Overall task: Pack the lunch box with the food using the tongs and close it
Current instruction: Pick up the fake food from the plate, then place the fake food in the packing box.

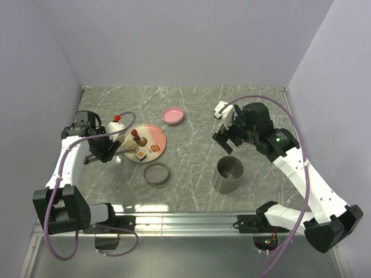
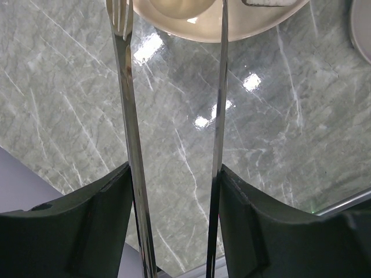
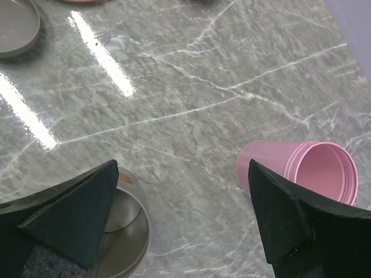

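Note:
The silver tongs (image 2: 130,145) run between my left gripper's (image 2: 175,169) fingers, which press on both thin arms. Their tips reach over the near rim of the pink plate (image 2: 232,26). From above, the left gripper (image 1: 104,147) sits just left of the plate (image 1: 157,138), with the tongs (image 1: 126,148) pointing at the food. A dark brown lump (image 1: 137,138) and orange-and-white bits (image 1: 141,155) lie on the plate. The tall grey round lunch box (image 1: 229,174) stands uncovered at centre right. My right gripper (image 1: 228,138) hovers above it, open and empty (image 3: 182,165).
A shallow grey round dish (image 1: 156,174) sits in front of the plate. A pink round piece (image 1: 173,115) lies behind the plate and a pink cup on its side shows at the right of the right wrist view (image 3: 301,171). Grey walls enclose the marble table.

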Robot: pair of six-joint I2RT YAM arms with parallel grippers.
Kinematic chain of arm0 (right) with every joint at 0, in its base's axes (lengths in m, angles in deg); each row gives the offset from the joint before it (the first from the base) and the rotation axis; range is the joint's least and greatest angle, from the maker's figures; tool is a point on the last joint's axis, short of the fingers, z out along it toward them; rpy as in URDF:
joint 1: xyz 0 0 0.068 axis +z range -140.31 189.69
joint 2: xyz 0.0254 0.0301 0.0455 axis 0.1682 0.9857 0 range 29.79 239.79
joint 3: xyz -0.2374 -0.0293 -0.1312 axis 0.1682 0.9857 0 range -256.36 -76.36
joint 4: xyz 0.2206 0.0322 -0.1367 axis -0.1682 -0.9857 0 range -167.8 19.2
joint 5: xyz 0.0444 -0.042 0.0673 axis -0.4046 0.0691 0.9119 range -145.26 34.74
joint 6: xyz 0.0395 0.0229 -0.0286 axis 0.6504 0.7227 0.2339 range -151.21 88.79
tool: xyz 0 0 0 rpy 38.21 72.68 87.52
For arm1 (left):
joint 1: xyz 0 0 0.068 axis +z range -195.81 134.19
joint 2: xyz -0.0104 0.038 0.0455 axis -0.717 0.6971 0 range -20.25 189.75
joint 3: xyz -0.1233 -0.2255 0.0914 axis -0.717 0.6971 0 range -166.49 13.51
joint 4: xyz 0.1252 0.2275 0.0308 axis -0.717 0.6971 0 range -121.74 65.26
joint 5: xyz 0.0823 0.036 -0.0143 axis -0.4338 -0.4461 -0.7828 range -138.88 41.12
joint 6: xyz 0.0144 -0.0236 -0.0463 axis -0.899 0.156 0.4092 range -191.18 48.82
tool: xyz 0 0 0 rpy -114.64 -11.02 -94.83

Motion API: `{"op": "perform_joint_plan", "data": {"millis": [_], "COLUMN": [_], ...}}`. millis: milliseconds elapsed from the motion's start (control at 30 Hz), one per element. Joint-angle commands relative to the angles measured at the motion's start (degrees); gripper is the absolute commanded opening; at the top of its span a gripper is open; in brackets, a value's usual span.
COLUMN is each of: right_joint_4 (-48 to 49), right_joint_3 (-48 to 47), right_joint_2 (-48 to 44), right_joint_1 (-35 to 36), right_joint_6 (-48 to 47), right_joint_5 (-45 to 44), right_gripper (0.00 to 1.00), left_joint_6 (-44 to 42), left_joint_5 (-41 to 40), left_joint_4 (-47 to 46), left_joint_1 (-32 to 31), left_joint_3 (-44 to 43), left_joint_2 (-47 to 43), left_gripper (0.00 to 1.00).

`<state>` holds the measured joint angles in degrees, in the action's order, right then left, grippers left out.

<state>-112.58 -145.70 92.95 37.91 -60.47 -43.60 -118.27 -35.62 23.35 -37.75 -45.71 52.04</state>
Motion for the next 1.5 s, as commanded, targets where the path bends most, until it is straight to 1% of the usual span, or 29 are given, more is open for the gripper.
{"op": "perform_joint_plan", "data": {"millis": [0, 167, 500, 567, 667, 800, 933, 1000, 1100, 1167, 1200, 1233, 1267, 1333, 1367, 1433, 1467], "right_joint_4": [0.38, 0.64, 0.38, 0.47, 0.47, 1.17, 1.61, 1.61, 1.44, 1.61, 1.61, 1.79, 1.88, 2.14, 2.4, 3.02, 3.72], "right_joint_3": [-1.68, -1.32, -0.88, -0.97, -1.41, -1.59, -2.11, -2.99, -4.92, -5.89, -5.98, -5.98, -5.81, -5.89, -6.24, -6.77, -7.56], "right_joint_2": [-0.05, -0.31, 0.3, 0.04, -0.05, -0.05, 0.13, 0.21, 0.65, 0.74, 0.65, 0.65, 0.48, 0.13, 0.04, 0.04, 0.12], "right_joint_1": [-0.54, -0.54, -0.98, -1.42, -2.12, -3.18, -4.06, -4.67, -6.6, -8.45, -9.06, -9.94, -10.47, -11.87, -13.88, -16.35, -19.23], "right_joint_6": [-0.19, -0.36, 0.07, 0.16, 0.43, 1.66, 2.54, 3.24, 4.64, 5.87, 6.31, 6.75, 7.28, 8.77, 10.17, 11.93, 14.03], "right_joint_5": [-0.5, -0.85, -0.68, -0.5, -0.06, 1.08, 2.05, 2.66, 4.41, 5.47, 6.17, 6.44, 6.79, 7.93, 8.37, 10.38, 11.18], "right_gripper": [1.0, 1.0, 1.0, 1.0, 1.0, 1.0, 0.99, 1.0, 1.0, 1.0, 1.0, 1.0, 1.0, 1.0, 1.0, 1.0, 1.0], "left_joint_6": [0.24, 0.59, 2.26, 2.79, 3.93, 5.43, 7.01, 8.06, 11.75, 15.09, 16.23, 18.16, 19.22, 21.76, 22.65, 25.28, 26.25], "left_joint_5": [2.12, 2.39, 3.09, 3.62, 4.58, 6.6, 6.61, 6.96, 8.1, 8.36, 8.45, 8.63, 8.54, 9.15, 9.33, 10.12, 10.64], "left_joint_4": [-1.65, -2.09, 0.1, 1.07, 3.26, 8.45, 10.74, 11.0, 10.66, 9.17, 8.64, 7.93, 7.23, 4.86, 3.98, 0.91, -0.5], "left_joint_1": [-0.06, -0.14, -0.94, -1.02, -0.94, -1.29, -2.78, -4.36, -8.05, -13.73, -15.42, -17.09, -20.33, -22.89, -25.34, -27.82, -30.09], "left_joint_3": [0.25, 0.42, -1.51, -2.38, -5.37, -11.08, -15.74, -17.59, -22.94, -26.99, -29.61, -30.85, -32.26, -36.13, -37.36, -41.31, -42.46], "left_joint_2": [0.22, 0.83, 1.89, 1.54, 1.1, 1.8, 1.63, 1.8, 2.94, 4.25, 4.78, 5.4, 6.71, 8.47, 10.57, 13.04, 15.4], "left_gripper": [0.62, 0.6, 0.45, 0.44, 0.41, 0.32, 0.29, 0.28, 0.28, 0.28, 0.28, 0.28, 0.27, 0.27, 0.27, 0.26, 0.26]}}
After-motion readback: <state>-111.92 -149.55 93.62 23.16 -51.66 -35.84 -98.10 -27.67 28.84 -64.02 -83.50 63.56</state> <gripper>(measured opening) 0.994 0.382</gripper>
